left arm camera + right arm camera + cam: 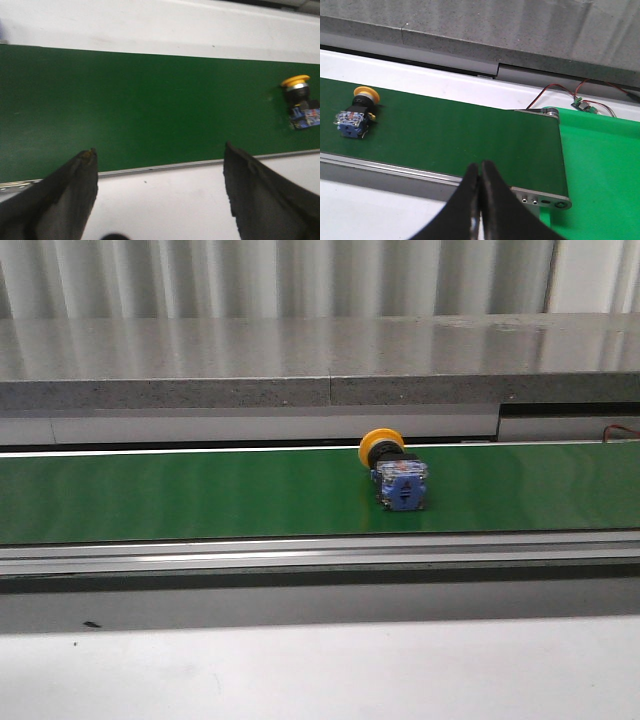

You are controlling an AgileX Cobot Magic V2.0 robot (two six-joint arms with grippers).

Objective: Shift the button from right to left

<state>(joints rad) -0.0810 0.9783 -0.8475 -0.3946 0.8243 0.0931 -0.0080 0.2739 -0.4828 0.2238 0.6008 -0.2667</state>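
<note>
The button [395, 472] lies on its side on the dark green conveyor belt [200, 495], its yellow cap toward the back and its blue contact block toward the front. In the left wrist view the button [300, 101] is far off to the side of my left gripper [159, 152], which is open and holds nothing, over the belt's near rail. The right wrist view has the button [356, 114] far from my right gripper [480, 170], whose fingers are pressed shut together with nothing between them. Neither arm appears in the front view.
A grey stone ledge [320, 360] runs behind the belt. A metal rail [320, 550] borders the belt's front, with a white tabletop [320, 670] before it. The belt's end roller [545, 115], a bright green sheet [600, 170] and a small wired board [585, 105] lie at the right.
</note>
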